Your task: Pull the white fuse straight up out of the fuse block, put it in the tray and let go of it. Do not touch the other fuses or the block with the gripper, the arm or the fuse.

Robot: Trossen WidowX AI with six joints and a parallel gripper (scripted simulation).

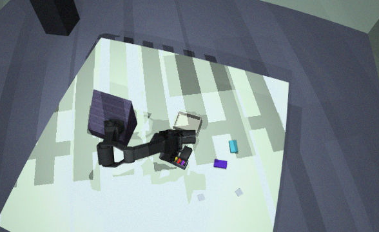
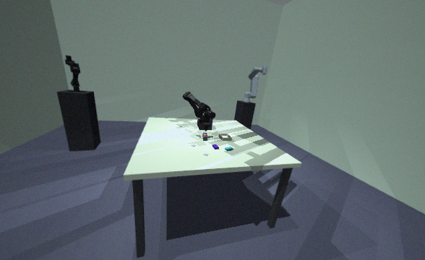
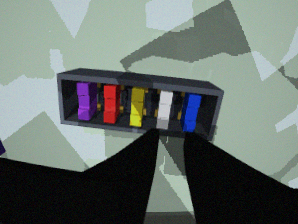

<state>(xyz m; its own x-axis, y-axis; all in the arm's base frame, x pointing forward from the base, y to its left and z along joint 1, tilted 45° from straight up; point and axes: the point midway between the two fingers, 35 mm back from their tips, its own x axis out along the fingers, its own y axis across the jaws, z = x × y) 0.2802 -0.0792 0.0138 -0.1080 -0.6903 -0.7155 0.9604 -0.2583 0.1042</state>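
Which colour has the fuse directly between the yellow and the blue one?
White; the wrist view shows it best.

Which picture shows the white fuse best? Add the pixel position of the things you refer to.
The wrist view: it shows the white fuse (image 3: pixel 165 107) standing between the yellow fuse (image 3: pixel 136 106) and blue fuse (image 3: pixel 192 112). From the top, I can't see it; from outside, it's too tiny to tell.

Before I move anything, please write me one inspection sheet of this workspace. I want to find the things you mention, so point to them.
Surface: pale table (image 1: pixel 128 200) (image 2: pixel 169 159) (image 3: pixel 30 60), crossed by shadows.
Job's things: white fuse (image 3: pixel 165 109) seated in the fuse block (image 1: pixel 173 163) (image 2: pixel 205 139) (image 3: pixel 140 77), between yellow and blue; tray (image 1: pixel 186 122) (image 2: pixel 225 139) without a fuse.
Clutter: cyan block (image 1: pixel 233 146) (image 2: pixel 228 148), purple block (image 1: pixel 220 164) (image 2: pixel 215 146) (image 3: pixel 1 147), two small pale squares.
Gripper: the gripper (image 2: pixel 206 129) (image 3: pixel 170 137) is slightly open, nothing held; whether it touches the fuse block, cannot tell.
Cables: nothing seen.
Surroundings: black arm (image 2: pixel 76 77) and grey arm (image 2: pixel 254 84) on pedestals beyond the table.
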